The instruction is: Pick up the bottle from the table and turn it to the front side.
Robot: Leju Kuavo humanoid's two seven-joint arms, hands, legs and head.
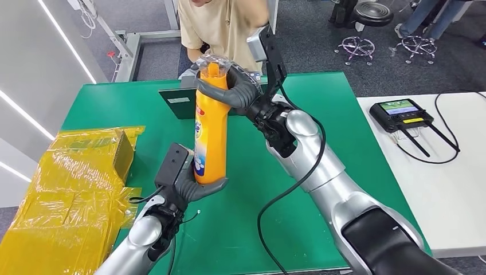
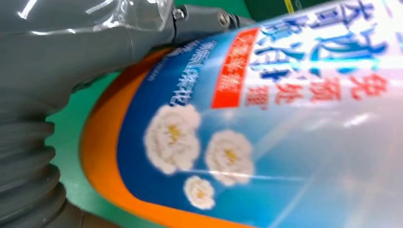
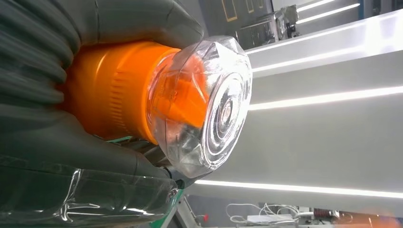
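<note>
Head view: the orange detergent bottle (image 1: 211, 123) stands upright above the green table (image 1: 321, 97) — right hand (image 1: 240, 89) wrapped round its neck, left hand (image 1: 192, 183) cupping its base. Left wrist view: the glossy label (image 2: 266, 118) looks slippery. Right wrist view: the clear cap (image 3: 209, 104) juts past the fingers (image 3: 142, 23) — rigid, probably fairly heavy; open room all round for turning.

Upright orange bottle (image 1: 211, 132), clear-capped, aloft

Left robot hand (image 1: 192, 186) cupped, gripping low; right robot hand (image 1: 240, 89) raised, gripping high.
</note>
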